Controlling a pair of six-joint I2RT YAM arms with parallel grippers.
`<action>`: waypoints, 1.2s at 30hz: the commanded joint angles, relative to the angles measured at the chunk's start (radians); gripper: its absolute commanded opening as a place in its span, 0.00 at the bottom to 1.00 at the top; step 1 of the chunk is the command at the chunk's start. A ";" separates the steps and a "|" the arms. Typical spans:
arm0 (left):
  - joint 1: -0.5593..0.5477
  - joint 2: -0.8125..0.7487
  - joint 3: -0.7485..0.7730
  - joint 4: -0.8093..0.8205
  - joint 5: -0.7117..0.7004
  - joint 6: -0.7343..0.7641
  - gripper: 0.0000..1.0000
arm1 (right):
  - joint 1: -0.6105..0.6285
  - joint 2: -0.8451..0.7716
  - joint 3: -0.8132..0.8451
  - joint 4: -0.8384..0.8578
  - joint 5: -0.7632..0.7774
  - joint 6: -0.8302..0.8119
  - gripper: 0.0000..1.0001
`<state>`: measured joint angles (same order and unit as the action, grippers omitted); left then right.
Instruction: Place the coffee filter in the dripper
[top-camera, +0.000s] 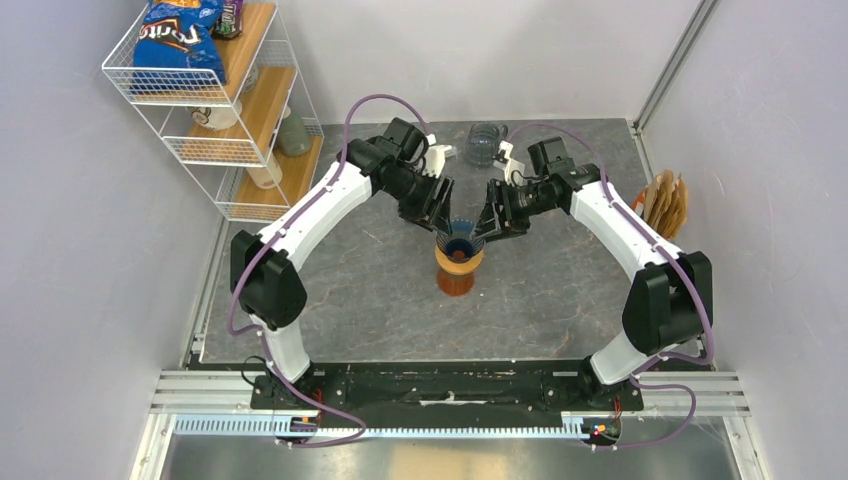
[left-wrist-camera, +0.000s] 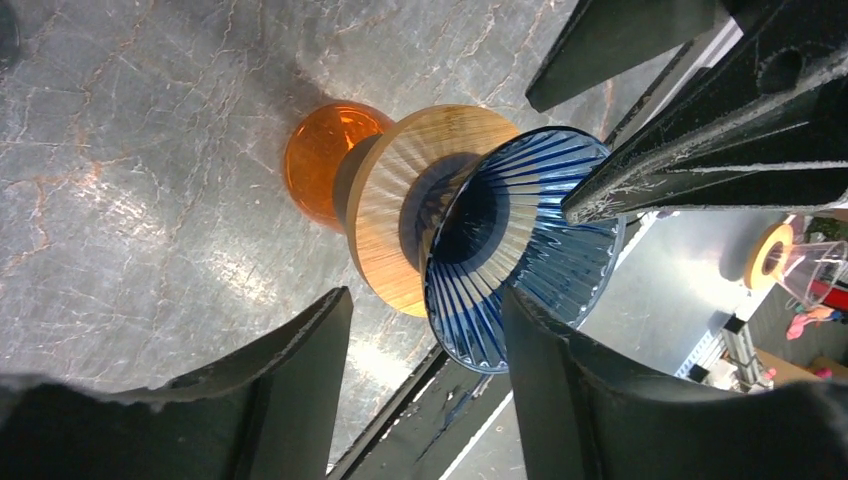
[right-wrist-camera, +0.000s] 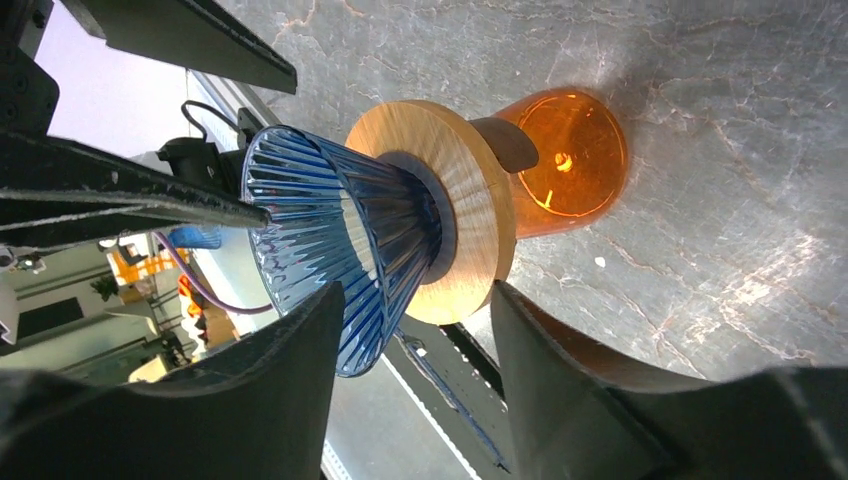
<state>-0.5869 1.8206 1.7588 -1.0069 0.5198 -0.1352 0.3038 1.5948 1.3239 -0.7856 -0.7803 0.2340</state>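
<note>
Left gripper spread, gripping nothing — right gripper likewise; blue dripper sits just ahead, between both — rim contact unclear.

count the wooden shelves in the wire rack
3, all in the rack at far left: the top shelf under the chip bag, the middle shelf below it, and the bottom shelf lowest. None seems hidden.

The left arm and right arm are showing white shells and black joints. Purple cables are rising from the black base bar. The left gripper is looking black and frayed.
</note>
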 joint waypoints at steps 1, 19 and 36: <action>0.014 -0.064 0.015 0.036 0.051 -0.012 0.79 | 0.004 -0.025 0.079 0.004 -0.027 -0.022 0.67; 0.162 -0.421 -0.027 0.060 -0.183 0.226 1.00 | -0.201 -0.187 0.533 -0.571 0.360 -0.403 0.96; 0.162 -0.516 -0.132 0.119 -0.114 0.089 0.94 | -0.721 -0.183 0.720 -0.825 0.433 -0.566 0.83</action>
<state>-0.4229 1.3918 1.6997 -0.9688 0.3737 0.0254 -0.3931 1.3468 1.9270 -1.5589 -0.4641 -0.3042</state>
